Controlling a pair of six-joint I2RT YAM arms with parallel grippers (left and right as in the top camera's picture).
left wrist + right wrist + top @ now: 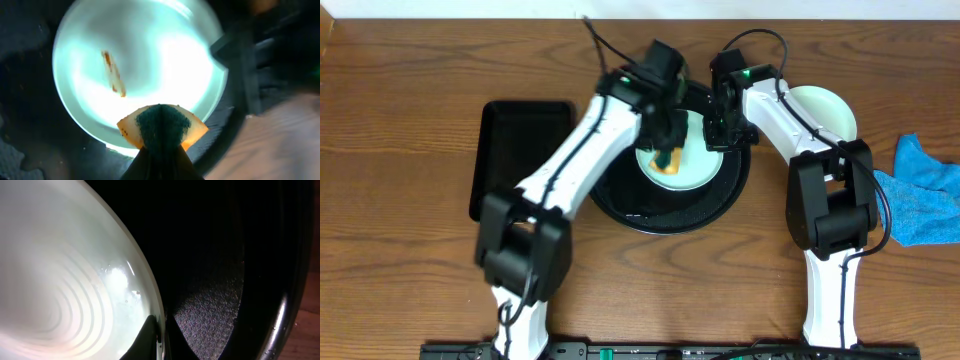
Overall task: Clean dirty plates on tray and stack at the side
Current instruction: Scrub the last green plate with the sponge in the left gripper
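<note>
A pale mint plate [692,172] lies on the round black tray [620,205]. In the left wrist view the plate [145,55] carries a brownish smear [114,74]. My left gripper [666,143] is shut on a yellow sponge [162,125] with a green scrub face, which is held up above the plate. At the plate's right side, my right gripper [718,135] is shut on the plate's rim [159,330], one finger [145,340] inside the plate. A second pale plate [823,108] sits on the table to the right of the tray.
A rectangular black tray [515,160] lies left of the round one. A blue cloth [925,195] is bunched at the right table edge. The round tray's raised rim [282,310] runs close beside my right gripper.
</note>
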